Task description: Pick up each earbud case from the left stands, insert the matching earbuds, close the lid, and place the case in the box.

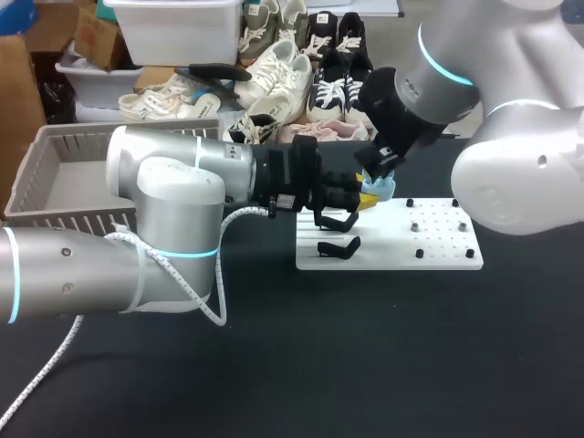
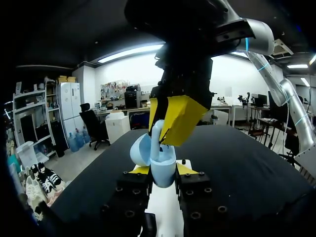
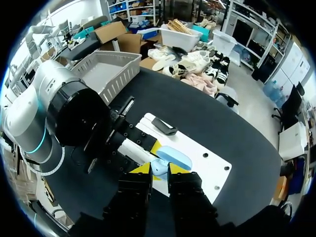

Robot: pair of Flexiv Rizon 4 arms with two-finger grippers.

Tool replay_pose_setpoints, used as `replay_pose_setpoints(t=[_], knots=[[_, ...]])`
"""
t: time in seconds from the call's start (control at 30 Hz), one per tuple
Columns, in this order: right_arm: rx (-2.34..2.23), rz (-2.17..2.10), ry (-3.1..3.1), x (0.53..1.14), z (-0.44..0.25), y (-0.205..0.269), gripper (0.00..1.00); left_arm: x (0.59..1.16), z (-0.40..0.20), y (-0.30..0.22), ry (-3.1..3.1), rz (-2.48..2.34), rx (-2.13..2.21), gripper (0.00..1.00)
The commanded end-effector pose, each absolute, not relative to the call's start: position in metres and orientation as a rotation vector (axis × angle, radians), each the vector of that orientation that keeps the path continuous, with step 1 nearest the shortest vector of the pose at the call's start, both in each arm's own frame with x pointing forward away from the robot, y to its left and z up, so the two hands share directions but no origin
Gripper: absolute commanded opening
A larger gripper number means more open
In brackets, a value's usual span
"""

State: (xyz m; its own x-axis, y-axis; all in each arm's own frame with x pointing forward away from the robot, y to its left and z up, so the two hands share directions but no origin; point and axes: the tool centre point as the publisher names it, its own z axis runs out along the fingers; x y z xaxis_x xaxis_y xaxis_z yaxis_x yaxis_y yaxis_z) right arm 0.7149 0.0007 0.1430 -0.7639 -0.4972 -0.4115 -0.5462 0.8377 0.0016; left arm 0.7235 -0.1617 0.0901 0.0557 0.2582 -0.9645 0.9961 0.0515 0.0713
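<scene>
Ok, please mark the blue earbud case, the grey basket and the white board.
blue earbud case (image 2: 163, 170), left wrist view, on its lower body.
grey basket (image 1: 82, 141), head view, on its far wall.
white board (image 1: 383, 248), head view, on a bare part.

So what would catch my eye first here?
Two robot arms meet mid-table: the left hand clamps a pale blue earbud case, its lid open, over a white board. The right hand hangs just above the open case. A grey basket sits at the table's left edge.
</scene>
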Motion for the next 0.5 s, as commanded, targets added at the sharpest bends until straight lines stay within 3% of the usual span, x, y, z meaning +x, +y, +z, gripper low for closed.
replay_pose_setpoints(t=[0.03,0.5], knots=[[-0.776,0.166,2.620,0.7139,0.1421,0.0029,0.00,0.7219,0.0905,-0.1620,1.374,-0.979,1.375,0.00],[-0.782,0.162,2.620,0.7084,0.1435,0.0041,0.00,0.7219,0.0905,-0.1620,1.374,-0.979,1.375,0.00]])
